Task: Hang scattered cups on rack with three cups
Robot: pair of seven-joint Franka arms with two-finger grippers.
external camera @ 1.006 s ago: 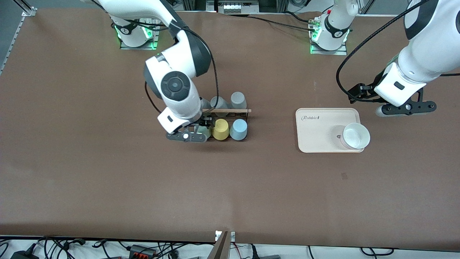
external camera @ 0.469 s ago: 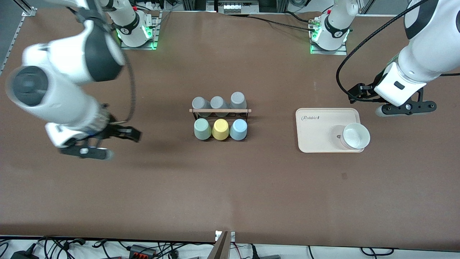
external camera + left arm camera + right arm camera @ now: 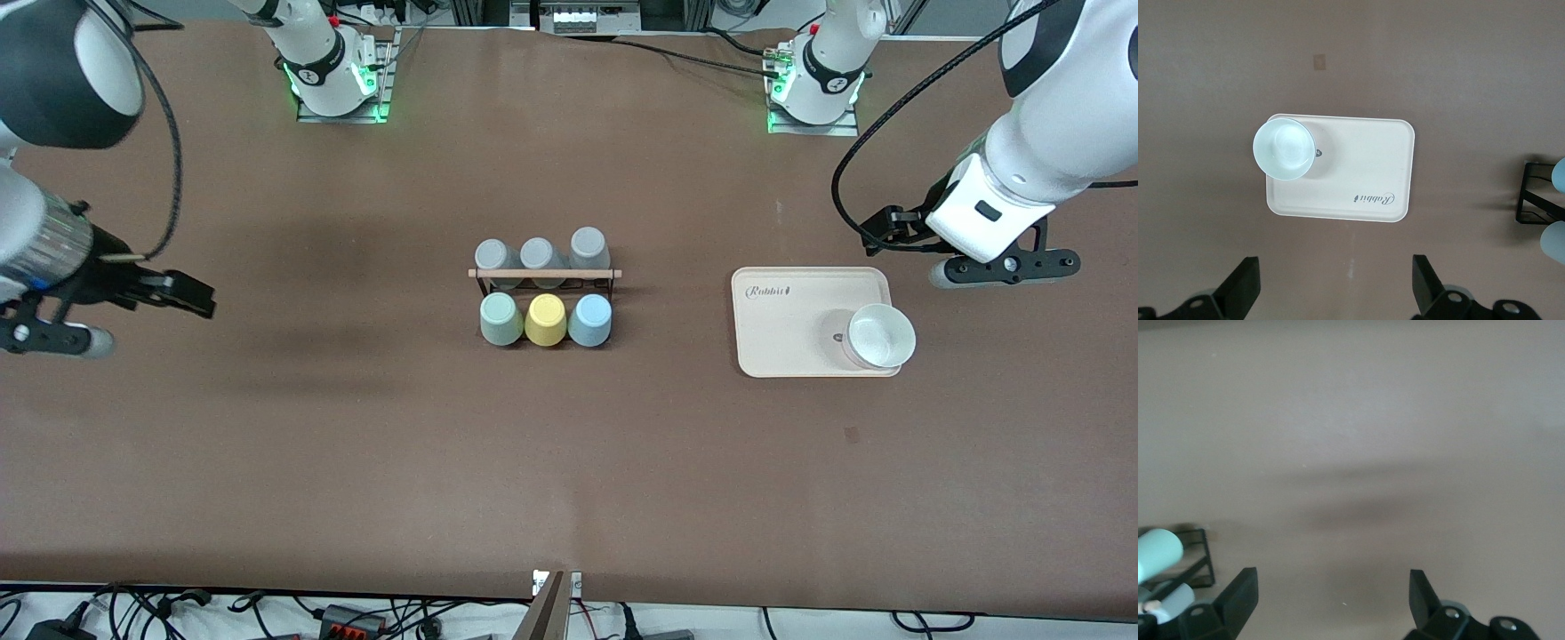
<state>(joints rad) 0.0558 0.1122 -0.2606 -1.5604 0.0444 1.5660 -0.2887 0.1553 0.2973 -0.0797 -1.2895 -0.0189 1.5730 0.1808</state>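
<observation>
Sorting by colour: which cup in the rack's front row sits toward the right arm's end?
The mint green cup; yellow cup is middle, light blue cup last.

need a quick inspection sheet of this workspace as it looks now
surface: brown table, bare around the items.
job's things: rack mid-table carries the mint cup and blue cup, with a yellow cup between them and three grey cups on its side toward the bases.
clutter: cream tray toward the left arm's end, white bowl on it.
grippers: left pincer open, over bare table beside the tray; right pincer open, empty, over the right arm's end.
cables: black cable looped off the left arm.
surroundings: cords along the table edge nearest the camera.
</observation>
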